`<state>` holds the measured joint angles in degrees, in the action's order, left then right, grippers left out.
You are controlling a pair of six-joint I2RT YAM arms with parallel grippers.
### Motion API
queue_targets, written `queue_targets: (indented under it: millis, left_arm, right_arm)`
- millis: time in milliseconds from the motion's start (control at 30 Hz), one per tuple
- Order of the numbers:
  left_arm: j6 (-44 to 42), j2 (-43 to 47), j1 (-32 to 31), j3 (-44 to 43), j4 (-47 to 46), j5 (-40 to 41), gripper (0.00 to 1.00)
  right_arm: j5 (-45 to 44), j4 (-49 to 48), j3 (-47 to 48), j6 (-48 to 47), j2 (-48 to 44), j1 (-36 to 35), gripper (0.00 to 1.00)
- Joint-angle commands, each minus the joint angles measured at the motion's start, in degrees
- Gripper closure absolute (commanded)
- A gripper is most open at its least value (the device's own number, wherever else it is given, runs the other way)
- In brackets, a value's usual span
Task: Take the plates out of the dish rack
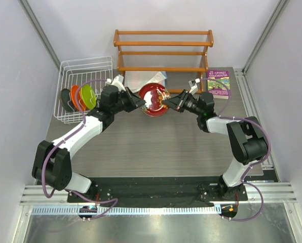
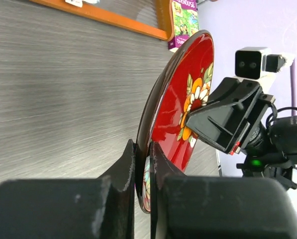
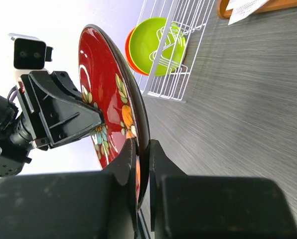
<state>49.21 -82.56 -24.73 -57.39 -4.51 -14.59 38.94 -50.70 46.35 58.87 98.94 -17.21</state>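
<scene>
The left hand (image 1: 141,103) is pressed onto the rim of the dark red plate (image 1: 153,99), one finger on each face; its wrist view shows the edge wedged between them. The right hand (image 1: 167,104) pinches the opposite rim in the same way, so the plate is held between the two hands with its patterned face up, over the table (image 1: 156,147).

The plate is glossy red inside with a dark rim and underside. It carries a flower motif in orange and white with green leaves, and a little blue shows near the left hand's fingers.

On the outer side of the left hand, just beyond its wrist, stands the white wire dish rack (image 1: 65,68). Upright in it are the lime green plate (image 1: 88,96), nearest that hand, then the orange plate (image 1: 76,97), then a darker plate (image 1: 66,99) whose colour is hard to tell.

Past both hands is an orange-brown wooden shelf (image 1: 163,45) with a sheet of paper (image 1: 146,80) at its foot. A book (image 1: 218,82) lies beyond the right hand.
</scene>
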Motion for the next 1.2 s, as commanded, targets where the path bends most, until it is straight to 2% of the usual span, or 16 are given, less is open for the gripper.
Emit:
queue_targets:
  millis: [0, 33, 67, 100, 233, 300, 400, 433, 533, 667, 800, 1100, 1133, 1167]
  left_arm:
    - [-1.9, 1.0, -1.3, -1.5, -4.2, 0.0, 0.76]
    - [-2.4, 0.8, -1.3, -1.8, -3.2, 0.3, 0.60]
    - [-3.8, 0.7, -1.3, -2.5, -2.3, 1.0, 0.49]
    - [-4.3, 0.7, -1.3, -2.8, 0.2, 2.9, 0.23]
    - [-9.2, 2.8, -1.3, -4.0, 6.3, 10.3, 0.06]
    - [-12.4, 3.9, -1.3, -4.5, 8.7, 16.8, 0.04]
    - [-16.5, 6.4, -1.3, -6.0, 13.8, 24.1, 0.00]
    - [-17.4, 7.0, -1.3, -6.4, 16.4, 29.1, 0.01]
    - [-19.2, 7.8, -0.8, -8.8, 20.6, 38.1, 0.00]
    - [-19.4, 6.7, 2.7, -10.7, 25.7, 41.8, 0.01]
    - [-21.1, 6.8, 4.5, -10.1, 25.8, 44.7, 0.01]
    - [-21.9, 6.7, 9.3, -8.4, 25.2, 43.8, 0.01]
    - [-22.0, 6.6, 9.9, -8.4, 25.1, 43.8, 0.01]
    - [-22.1, 6.5, 10.1, -8.3, 25.0, 43.5, 0.01]
  right_arm:
    - [-1.8, 1.4, -0.4, -6.2, -4.3, -0.7, 0.99]
    - [-3.5, 5.4, -0.6, -8.2, -5.1, -0.5, 0.99]
    - [-4.7, 8.1, -0.6, -9.3, -7.1, -0.3, 0.99]
    - [-5.5, 10.9, -0.5, -10.7, -8.0, 0.4, 0.99]
    - [-10.2, 24.7, -1.4, -17.5, -14.0, 2.9, 0.99]
    - [-11.7, 29.9, -1.4, -19.3, -17.1, 4.0, 0.99]
    - [-16.3, 43.1, 0.3, -24.8, -19.6, 5.5, 0.99]
    - [-17.0, 48.1, 0.6, -25.8, -20.0, 5.9, 0.99]
    - [-17.2, 52.3, -0.7, -28.5, -21.3, 6.8, 0.99]
    - [-20.2, 54.1, -2.9, -29.3, -22.3, 6.9, 0.99]
    - [-21.7, 54.6, -4.1, -29.2, -21.4, 7.1, 0.99]
    - [-21.7, 54.1, -3.7, -29.1, -14.2, 7.2, 0.99]
    - [-22.1, 54.2, -3.5, -29.2, -13.4, 7.2, 0.96]
    - [-22.2, 54.1, -3.4, -29.4, -12.8, 7.2, 0.87]
